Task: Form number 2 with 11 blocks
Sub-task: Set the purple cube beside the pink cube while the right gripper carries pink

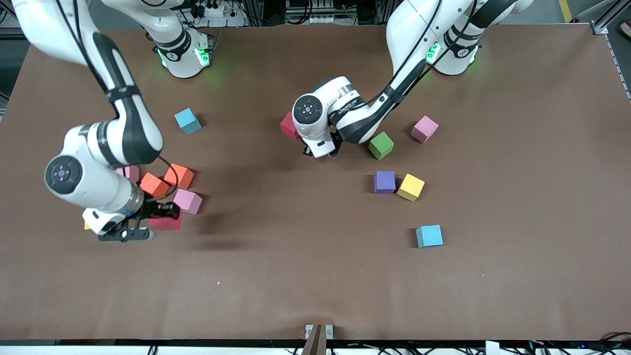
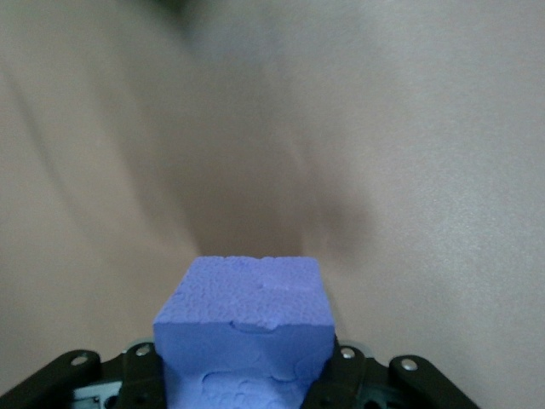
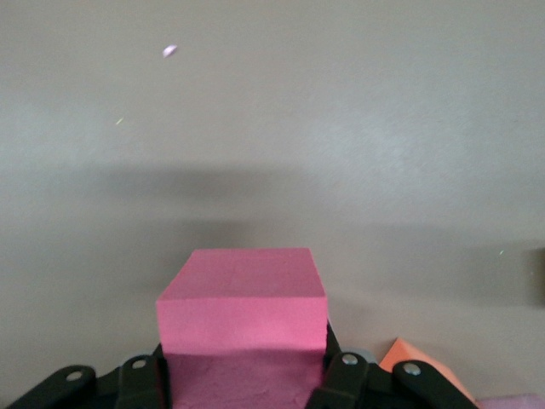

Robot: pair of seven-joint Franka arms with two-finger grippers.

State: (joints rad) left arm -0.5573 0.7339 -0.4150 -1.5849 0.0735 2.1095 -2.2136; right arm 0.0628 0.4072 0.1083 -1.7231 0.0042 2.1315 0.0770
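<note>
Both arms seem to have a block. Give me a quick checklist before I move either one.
1. Left gripper shut on purple block: ok.
2. Right gripper shut on red block: ok.
3. Digit started: not ok; two orange blocks and a pink block only cluster loosely under the right arm.
4. Loose blocks apart for picking, such as green and yellow: ok.
5. Eleven blocks present: no; there are more.
</note>
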